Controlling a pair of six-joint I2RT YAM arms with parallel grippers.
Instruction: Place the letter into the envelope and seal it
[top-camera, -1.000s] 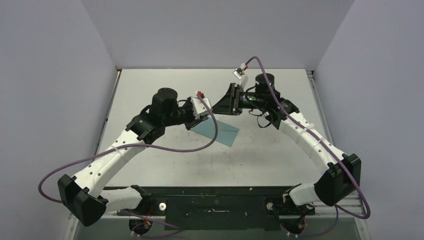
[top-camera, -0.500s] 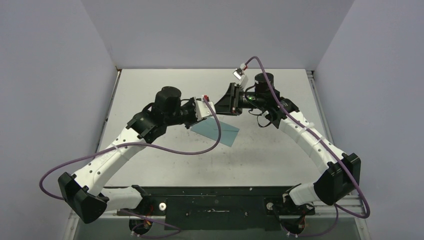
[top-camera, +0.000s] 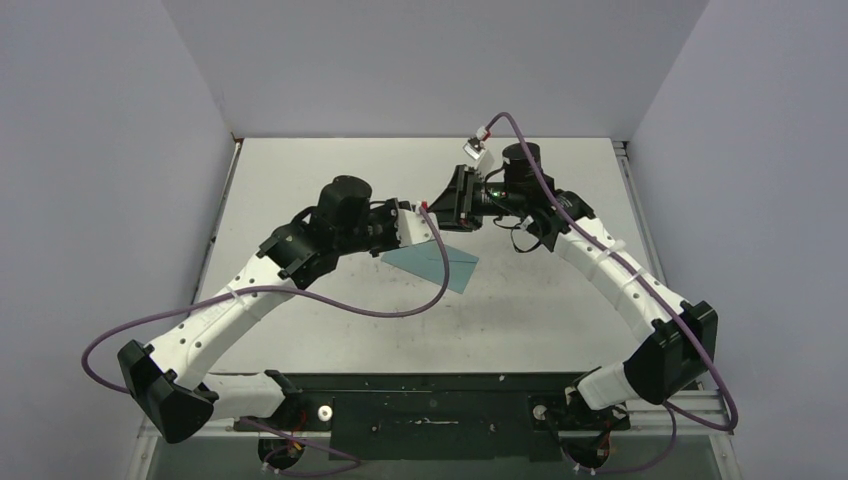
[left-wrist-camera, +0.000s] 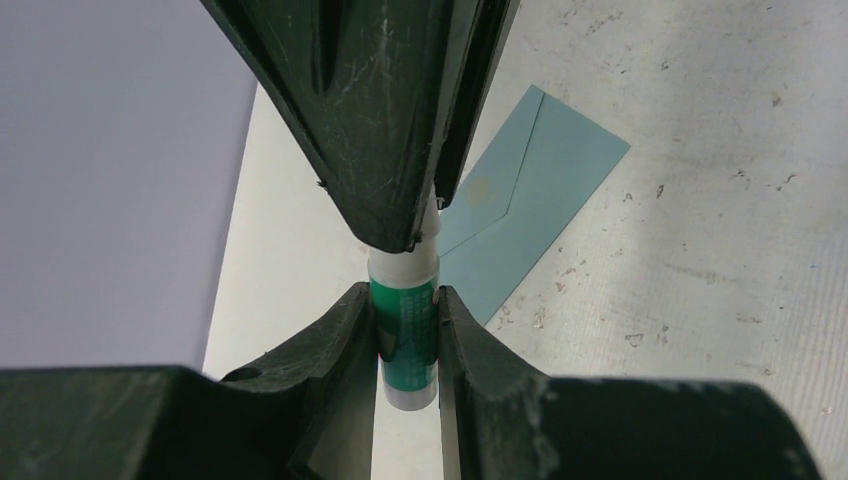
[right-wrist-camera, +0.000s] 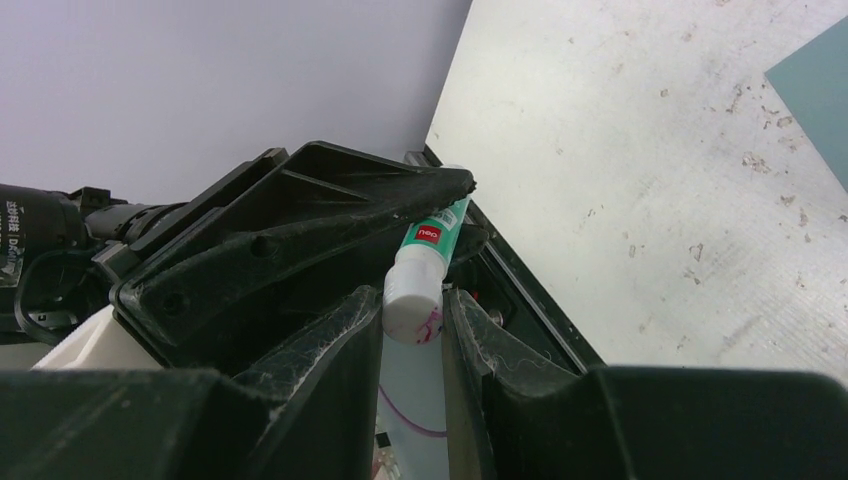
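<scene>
Risk lies chiefly in the shared hold. The left gripper (left-wrist-camera: 405, 295) is clamped on the green barrel of the small white-and-green glue stick (left-wrist-camera: 404, 350). The right gripper (right-wrist-camera: 412, 300) is clamped on its white end, and the two meet in mid-air above the scuffed grey table (top-camera: 330, 170). Should the arms pull apart off the stick's axis, or one grip prove weaker, I judge the stick could twist, slip free and drop. It hangs near the flat teal paper envelope (top-camera: 450, 262), so any exposed glue might smear the wrong face. Which end bears the cap cannot be told.

The envelope lies flat on the table beneath the meeting point, its triangular flap seam showing. The tan square letter appears in no view; whether it is inside cannot be confirmed.

Against the frame a second earlier: the left gripper then already shared the stick with the right and has since turned a little. The right gripper has turned slightly. The envelope is unmoved.
</scene>
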